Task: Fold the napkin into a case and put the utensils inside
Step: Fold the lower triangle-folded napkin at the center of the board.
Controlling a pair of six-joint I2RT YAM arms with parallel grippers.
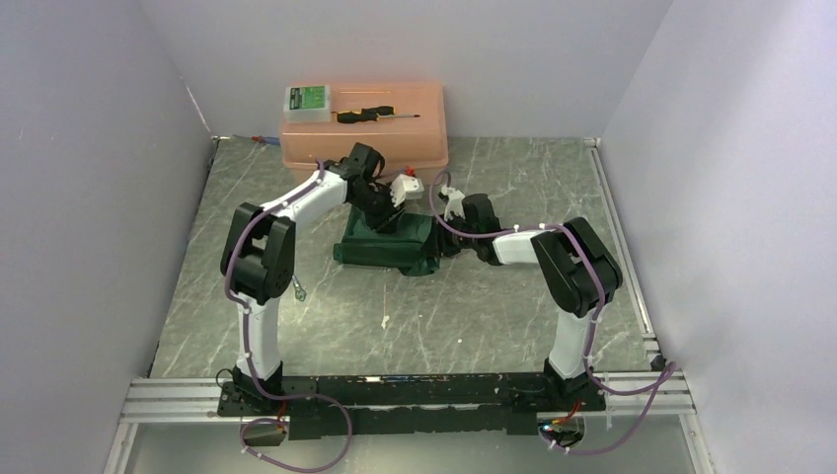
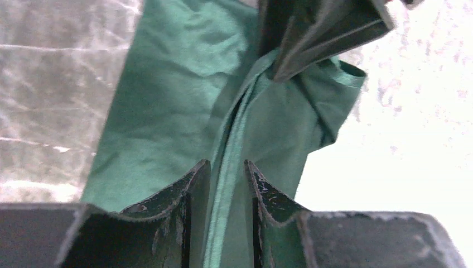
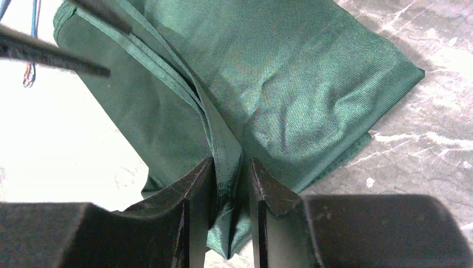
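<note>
While the napkin [image 1: 383,247] is laid folded in layers at the middle of the marble-patterned table [image 1: 494,316], it is met by the right gripper at its right end, and the left is held above its far side. A raised hem of the cloth is seen running below the fingers of the left gripper [image 2: 227,167], whose jaws are parted wider than the hem and are not pressed against it. A ridge of cloth is straddled by the right gripper [image 3: 228,164]; whether it is pinched or merely enclosed cannot be told. Behind the napkin, against the back wall, a peach plastic box [image 1: 365,143] is set, and on its lid a black-handled screwdriver [image 1: 375,116] and a small white case with a green label [image 1: 309,101] are laid.
</note>
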